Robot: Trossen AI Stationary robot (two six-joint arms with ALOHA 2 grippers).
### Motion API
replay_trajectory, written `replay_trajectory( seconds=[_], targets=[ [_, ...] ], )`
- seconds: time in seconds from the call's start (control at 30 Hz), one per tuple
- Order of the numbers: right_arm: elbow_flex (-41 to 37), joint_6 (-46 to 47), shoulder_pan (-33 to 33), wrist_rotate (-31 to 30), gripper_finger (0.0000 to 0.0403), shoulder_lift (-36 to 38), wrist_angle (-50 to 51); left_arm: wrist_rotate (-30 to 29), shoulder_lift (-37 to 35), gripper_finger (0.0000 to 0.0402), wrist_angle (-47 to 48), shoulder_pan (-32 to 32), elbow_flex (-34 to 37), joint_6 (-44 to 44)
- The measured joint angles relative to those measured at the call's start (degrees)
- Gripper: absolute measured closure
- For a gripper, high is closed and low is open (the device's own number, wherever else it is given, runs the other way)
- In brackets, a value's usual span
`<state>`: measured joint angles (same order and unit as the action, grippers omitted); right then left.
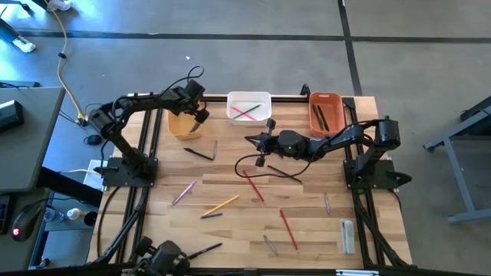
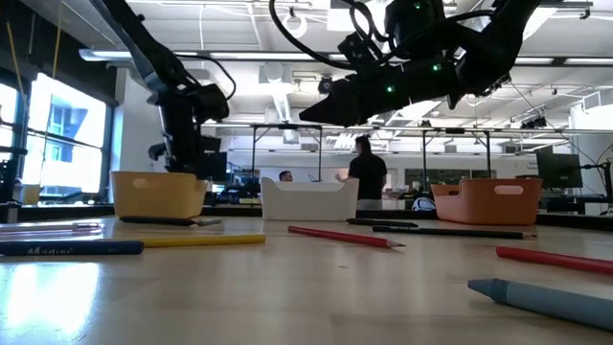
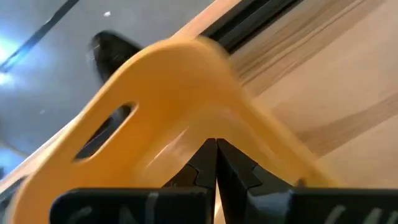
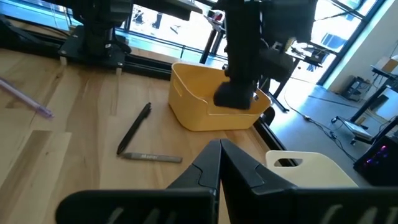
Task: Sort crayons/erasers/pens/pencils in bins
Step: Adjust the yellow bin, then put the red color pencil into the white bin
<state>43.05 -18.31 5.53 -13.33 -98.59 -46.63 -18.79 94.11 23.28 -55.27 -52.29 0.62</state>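
yellow bin [image 3: 168, 93]: blurred, edge-cropped | white bin [image 4: 305, 165]: half cut off | orange bin [image 1: 325, 112] contents: indistinct

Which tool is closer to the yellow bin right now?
Left. The left tool hangs right over the yellow bin, shut and empty. The right tool hovers mid-table, nearer the white bin, also shut.

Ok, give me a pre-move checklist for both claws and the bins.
1. Left claw empty: ok, shut, nothing between its tips, over the yellow bin.
2. Right claw empty: ok, shut, above the table.
3. Three bins upright: ok, yellow, white bin, orange bin.
4. Sorting finished: not ok, red pencil and black pen lie loose.
5. Yellow bin's contents: cannot tell.
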Motion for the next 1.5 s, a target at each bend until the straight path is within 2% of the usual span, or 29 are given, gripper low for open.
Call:
replay_trajectory(
  seconds=[0.23, 0.47, 0.7, 0.87, 1.03, 1.2, 1.3, 1.4, 1.5],
  targets=[
    [0.0, -0.2, -0.3, 0.0, 0.0403, 0.0, 0.0, 3.8, 1.5, 0.0401, -8.8, 0.9, 0.0, 0.3],
    [0.0, 0.0, -0.3, 0.0, 0.0403, 0.0, 0.0, 4.5, 0.8, 0.0401, -10.2, 1.0, 0.0, 2.5],
    [0.0, 0.0, -0.3, 0.0, 0.0403, 0.2, 0.7, 4.5, -8.7, 0.0401, -5.2, 1.8, 0.0, 4.1],
    [0.0, 0.0, -1.4, -1.8, 0.0403, 3.5, 6.5, 6.9, -19.0, 0.0401, -5.6, 7.0, 4.0, 5.4],
    [0.0, 0.7, -4.2, -3.8, 0.0403, 7.7, 12.7, 10.8, -30.8, 0.0401, -19.7, 14.7, 14.9, 4.5],
    [-1.5, 4.8, -6.8, 1.9, 0.0403, 8.2, 12.5, 11.3, -39.9, 0.0401, -36.1, 23.1, 26.6, 1.4],
    [-3.6, 7.1, -8.7, 2.3, 0.0403, 8.2, 10.7, 11.3, -43.0, 0.0401, -45.6, 27.9, 32.9, 1.1],
    [-6.2, 9.0, -11.2, -0.6, 0.0403, 8.2, 8.3, 11.3, -44.5, 0.0401, -54.6, 32.1, 38.3, 1.0],
    [-7.5, 11.4, -14.6, -4.8, 0.0403, 8.2, 10.3, 11.3, -44.7, 0.0401, -62.2, 35.6, 42.8, 1.2]
  ],
)
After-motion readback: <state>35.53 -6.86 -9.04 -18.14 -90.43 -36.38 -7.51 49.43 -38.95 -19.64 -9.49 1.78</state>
